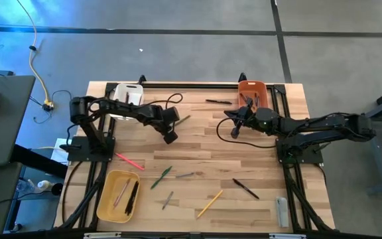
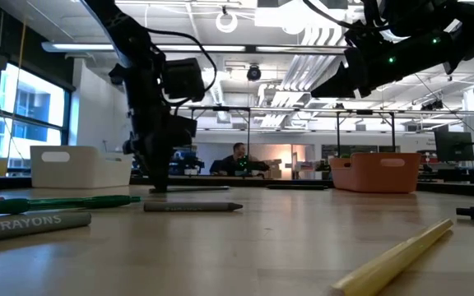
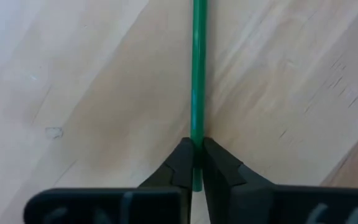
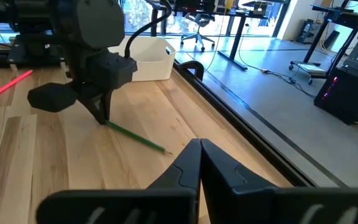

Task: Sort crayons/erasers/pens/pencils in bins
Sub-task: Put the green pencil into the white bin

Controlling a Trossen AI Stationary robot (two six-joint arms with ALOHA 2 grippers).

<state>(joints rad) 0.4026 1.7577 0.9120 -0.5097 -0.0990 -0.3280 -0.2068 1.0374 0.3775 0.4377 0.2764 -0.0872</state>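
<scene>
My left gripper stands mid-table, pointing down, shut on a thin green pencil. In the left wrist view the pencil runs straight out from between the fingertips over the wood. My right gripper hovers shut and empty right of centre, near the orange bin; its fingers face the left gripper. The white bin sits at the far left and the yellow bin at the near left. Other sticks lie loose on the table. My left gripper pinches the green pencil at one end between its two fingertips. It comes from above, pointing down, with the pencil sticking out ahead of the fingers. The pencil stays low, and its free tip rests on the table.
Loose on the near half lie a pink stick, green pen, grey crayon, yellow pencil and black pen. A black pen lies by the far edge. A grey flat bar lies near right.
</scene>
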